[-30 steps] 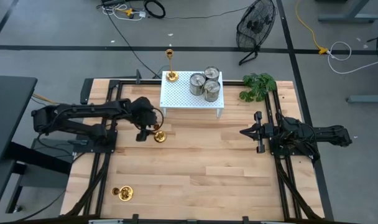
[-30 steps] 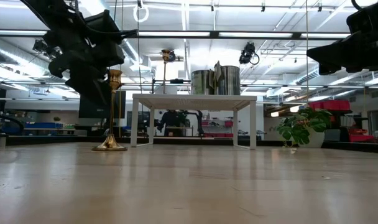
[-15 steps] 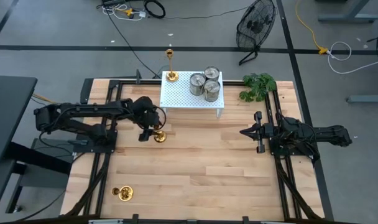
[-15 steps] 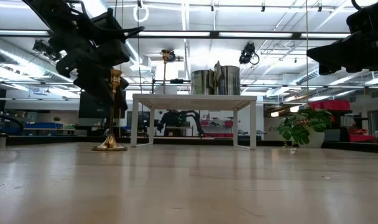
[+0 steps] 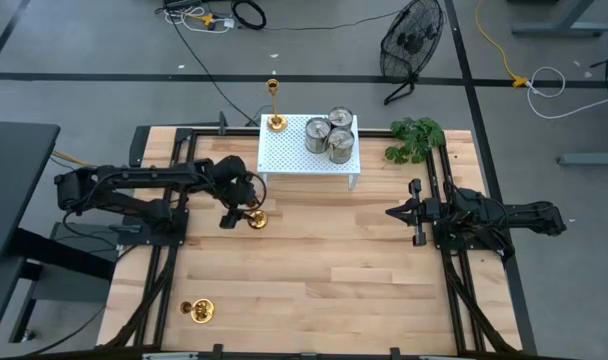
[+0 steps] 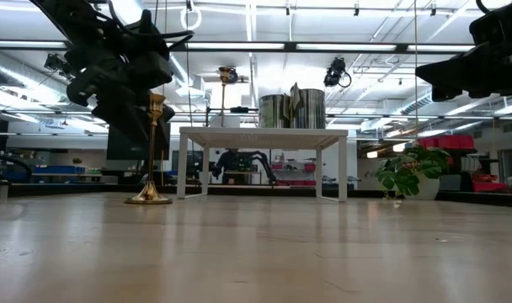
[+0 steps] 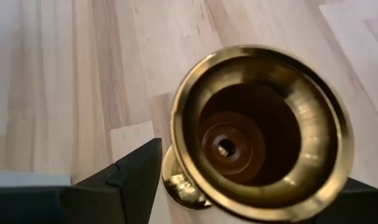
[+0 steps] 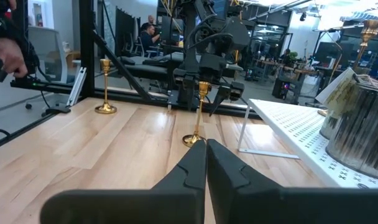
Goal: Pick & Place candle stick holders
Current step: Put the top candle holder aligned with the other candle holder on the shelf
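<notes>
Holders, gold: three. One (image 5: 256, 219) stands upright on the bench just in front of the rack's (image 5: 284, 155) left leg, its base flat on the wood, under the left gripper (image 5: 241, 214). One (image 5: 274, 105) stands on the rack's far left corner. One (image 5: 198, 311) sits near the front left corner of the bench.

Holders, silver: three cans (image 5: 330, 135), clustered on the rack's right half, touching or nearly so.

Left gripper: poised above and around the top of the upright gold holder; the wrist view looks down into its cup (image 7: 260, 130) with one dark finger (image 7: 124, 180) beside the stem. Fingers parted partway, straddling the stem; whether they touch it I cannot tell. The tilted line suits a grasp on the slim stem.

Right gripper (image 5: 412, 212): waiting over the right side of the bench, fingers (image 8: 201, 168) closed together, holding nothing.

Plant (image 5: 414, 137): far right corner, apart from the work.
</notes>
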### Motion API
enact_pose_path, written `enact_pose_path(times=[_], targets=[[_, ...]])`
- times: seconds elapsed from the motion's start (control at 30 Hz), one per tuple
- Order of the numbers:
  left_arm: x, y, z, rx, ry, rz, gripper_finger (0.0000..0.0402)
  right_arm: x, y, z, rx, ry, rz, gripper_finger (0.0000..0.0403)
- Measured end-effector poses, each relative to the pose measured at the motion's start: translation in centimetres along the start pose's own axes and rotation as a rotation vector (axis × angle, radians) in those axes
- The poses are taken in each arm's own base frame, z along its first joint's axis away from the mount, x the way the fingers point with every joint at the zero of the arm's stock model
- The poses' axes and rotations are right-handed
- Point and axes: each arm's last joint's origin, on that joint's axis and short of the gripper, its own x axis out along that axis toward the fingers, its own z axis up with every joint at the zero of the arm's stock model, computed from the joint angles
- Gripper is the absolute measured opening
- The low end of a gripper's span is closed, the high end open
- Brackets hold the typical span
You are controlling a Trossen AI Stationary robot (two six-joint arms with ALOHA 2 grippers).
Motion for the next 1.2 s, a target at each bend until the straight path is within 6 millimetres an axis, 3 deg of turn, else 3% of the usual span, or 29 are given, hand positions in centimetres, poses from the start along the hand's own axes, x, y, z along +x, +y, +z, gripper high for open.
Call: enact_pose_path(times=[1.2], targets=[[-0.12, 0.13, -0.02, -0.003, 0.020, 0.056, 0.0256, 0.00, 0.00, -0.01, 0.000, 0.000, 0.000, 0.0017]])
